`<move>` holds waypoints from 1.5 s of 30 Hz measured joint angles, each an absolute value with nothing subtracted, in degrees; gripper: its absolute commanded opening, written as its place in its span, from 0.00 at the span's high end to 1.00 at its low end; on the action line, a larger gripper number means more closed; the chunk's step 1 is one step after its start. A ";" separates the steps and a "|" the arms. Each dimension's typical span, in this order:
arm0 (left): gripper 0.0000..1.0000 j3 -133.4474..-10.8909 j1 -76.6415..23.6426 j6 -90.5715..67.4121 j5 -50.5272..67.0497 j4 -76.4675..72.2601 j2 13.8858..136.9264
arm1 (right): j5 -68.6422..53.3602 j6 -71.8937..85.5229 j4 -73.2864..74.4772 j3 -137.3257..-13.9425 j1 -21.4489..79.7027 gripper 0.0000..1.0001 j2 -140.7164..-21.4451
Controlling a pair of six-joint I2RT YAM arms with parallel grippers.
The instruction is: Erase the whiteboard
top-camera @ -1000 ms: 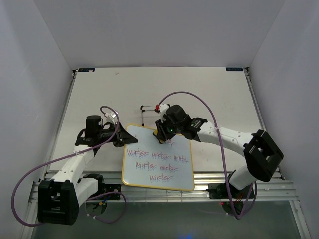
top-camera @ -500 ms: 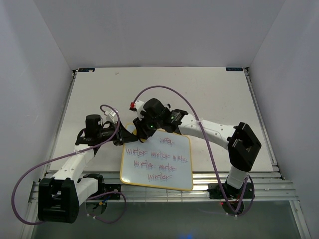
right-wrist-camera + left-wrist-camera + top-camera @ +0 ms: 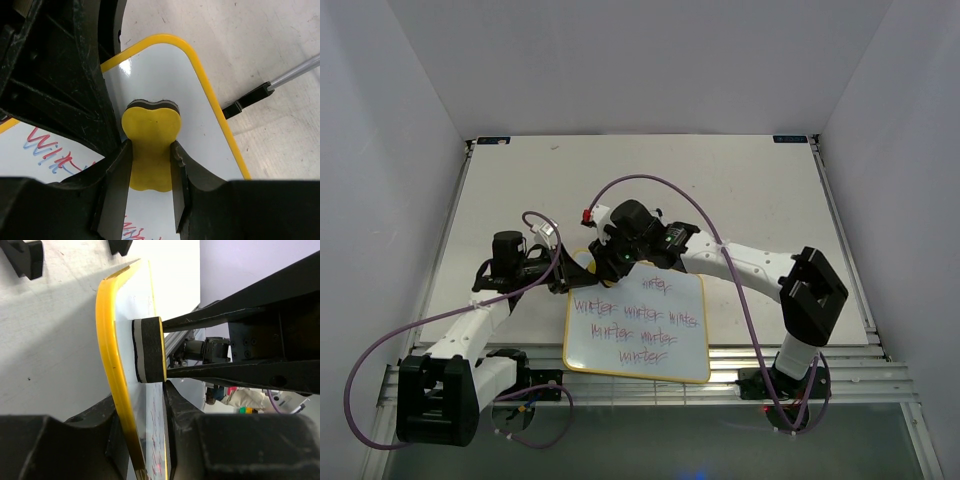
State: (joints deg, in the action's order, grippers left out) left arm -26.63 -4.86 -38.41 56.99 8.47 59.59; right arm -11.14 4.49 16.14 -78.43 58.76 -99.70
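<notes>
The whiteboard [image 3: 638, 325] is tilted, its far edge raised, near the table's front edge, with a yellow frame and several lines of purple-red scribble. My right gripper [image 3: 620, 258] is over its far left corner and is shut on the yellow eraser [image 3: 150, 125], which is pressed on the white face [image 3: 175, 80]. That corner is blank around the eraser. My left gripper [image 3: 566, 272] is at the board's left edge. In the left wrist view its jaws stand loosely astride the yellow frame [image 3: 107, 340], with a strip of board face showing beside one finger [image 3: 172, 405]. The eraser [image 3: 150, 350] shows there edge-on.
A black foot and silver rod of the wire stand [image 3: 250, 100] lie on the table just beyond the board's far edge. Purple cables [image 3: 650, 182] loop over both arms. A metal rail [image 3: 640, 385] runs along the near table edge, and white walls close in three sides.
The right arm swept the eraser left along the board's top, from the middle to the left corner, uncovering a scribbled word. The left jaws widened at the board's edge.
</notes>
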 measured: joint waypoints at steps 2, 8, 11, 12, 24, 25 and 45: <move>0.55 -26.63 -5.06 -38.50 57.63 8.43 59.59 | -11.81 3.86 15.38 -76.99 58.54 0.73 -98.76; 0.46 -26.63 -5.50 -39.07 59.11 7.31 59.46 | -14.70 1.89 15.18 -71.83 57.54 0.73 -95.68; 0.51 -26.63 -5.50 -39.55 59.29 6.55 59.24 | -15.11 1.26 15.33 -71.07 57.36 0.73 -94.89; 0.51 -26.63 -5.50 -39.75 59.20 6.39 59.16 | -15.20 1.10 15.33 -71.07 57.32 0.73 -94.76; 0.38 -26.59 -5.50 -42.87 58.43 3.68 55.68 | -17.08 1.15 12.45 -67.57 57.23 0.73 -91.70; 0.37 -26.57 -5.50 -42.96 58.33 3.42 55.44 | -17.12 1.15 12.29 -67.59 57.21 0.73 -91.66; 0.34 -24.56 -5.32 -46.41 56.60 -2.90 54.50 | -16.53 7.73 8.97 -70.76 58.15 0.73 -94.08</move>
State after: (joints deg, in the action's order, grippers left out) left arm -24.56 -5.32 -46.41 56.60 -2.90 54.50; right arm -16.53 7.73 8.97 -70.76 58.15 -94.08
